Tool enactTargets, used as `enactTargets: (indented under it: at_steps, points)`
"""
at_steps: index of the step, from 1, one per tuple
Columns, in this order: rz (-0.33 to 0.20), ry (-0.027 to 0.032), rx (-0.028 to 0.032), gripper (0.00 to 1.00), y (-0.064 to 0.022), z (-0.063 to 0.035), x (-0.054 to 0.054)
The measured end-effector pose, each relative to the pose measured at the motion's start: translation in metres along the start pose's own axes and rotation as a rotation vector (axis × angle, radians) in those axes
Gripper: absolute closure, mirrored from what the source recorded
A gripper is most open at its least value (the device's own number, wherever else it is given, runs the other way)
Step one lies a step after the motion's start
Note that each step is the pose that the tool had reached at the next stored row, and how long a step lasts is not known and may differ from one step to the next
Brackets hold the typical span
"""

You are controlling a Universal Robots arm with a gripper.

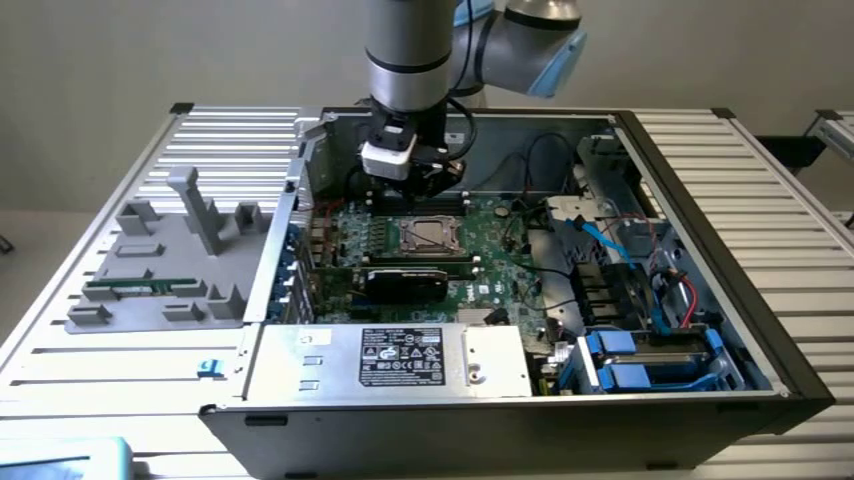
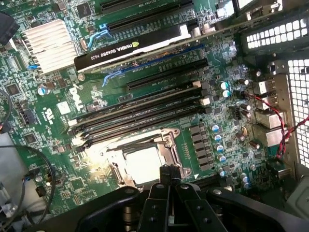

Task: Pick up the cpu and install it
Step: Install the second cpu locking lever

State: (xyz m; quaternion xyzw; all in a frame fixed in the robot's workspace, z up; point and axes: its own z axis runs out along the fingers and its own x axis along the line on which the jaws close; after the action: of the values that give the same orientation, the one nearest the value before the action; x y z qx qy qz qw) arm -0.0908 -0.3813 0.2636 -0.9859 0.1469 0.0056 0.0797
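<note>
The cpu (image 2: 141, 164) is a pale square chip lying flat inside the metal socket frame (image 2: 170, 147) on the green motherboard. It also appears in the open computer case (image 1: 694, 200) as the cpu (image 1: 427, 235). My gripper (image 2: 167, 175) hangs just above the socket's edge with its black fingers (image 2: 159, 193) pressed together, and nothing shows between them. Seen from outside, the gripper (image 1: 430, 185) sits low inside the case, just behind the socket.
A black graphics card (image 2: 130, 43) and long memory slots (image 2: 140, 113) lie beside the socket, and a silver heatsink (image 2: 48, 41) beyond them. Red cables (image 2: 277, 123) run by the case wall. A grey fixture (image 1: 160, 260) holding a green memory stick (image 1: 134, 288) stands outside the case.
</note>
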Motion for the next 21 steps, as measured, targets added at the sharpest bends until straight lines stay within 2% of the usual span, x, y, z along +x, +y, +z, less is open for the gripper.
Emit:
enactTargets:
  at_steps: [8, 15, 21]
  points:
    - [-0.138, -0.0217, -0.0048, 0.89, 0.0002, 0.0007, -0.0001]
    - [-0.205, -0.0241, -0.0051, 0.89, 0.0019, 0.0007, -0.0009]
    - [-0.212, -0.0251, -0.0061, 0.89, 0.0058, -0.0005, 0.0004]
